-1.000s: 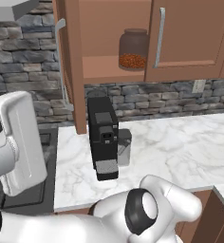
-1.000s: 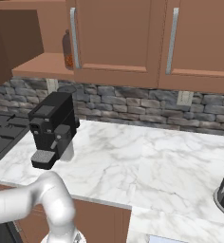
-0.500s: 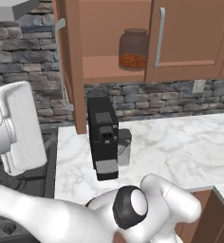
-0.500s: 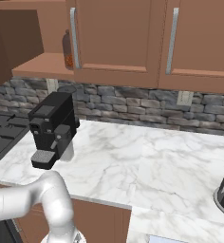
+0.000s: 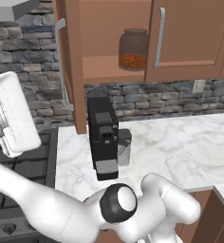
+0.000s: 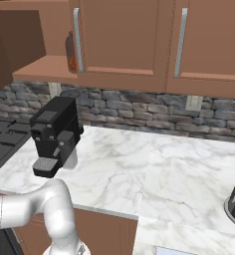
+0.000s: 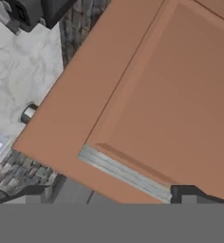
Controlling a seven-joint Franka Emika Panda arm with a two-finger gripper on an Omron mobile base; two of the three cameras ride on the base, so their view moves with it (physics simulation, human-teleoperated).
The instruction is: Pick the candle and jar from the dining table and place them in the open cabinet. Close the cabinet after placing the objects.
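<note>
Brown cabinet (image 5: 190,38), black coffee machine (image 5: 103,137)

Matt wooden cabinet (image 5: 190,38), glass jar (image 5: 133,49)

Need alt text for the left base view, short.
An open brown wall cabinet holds a glass jar of reddish-brown granules on its shelf, its door swung out edge-on at left. Below, a black coffee machine stands on the marble counter beside a stovetop, with the white arm in the foreground.

A black coffee machine (image 5: 103,137) stands on the white marble tabletop (image 5: 180,147), by a grey stone wall (image 6: 139,107). A black stove (image 5: 19,190) is beside it.
</note>
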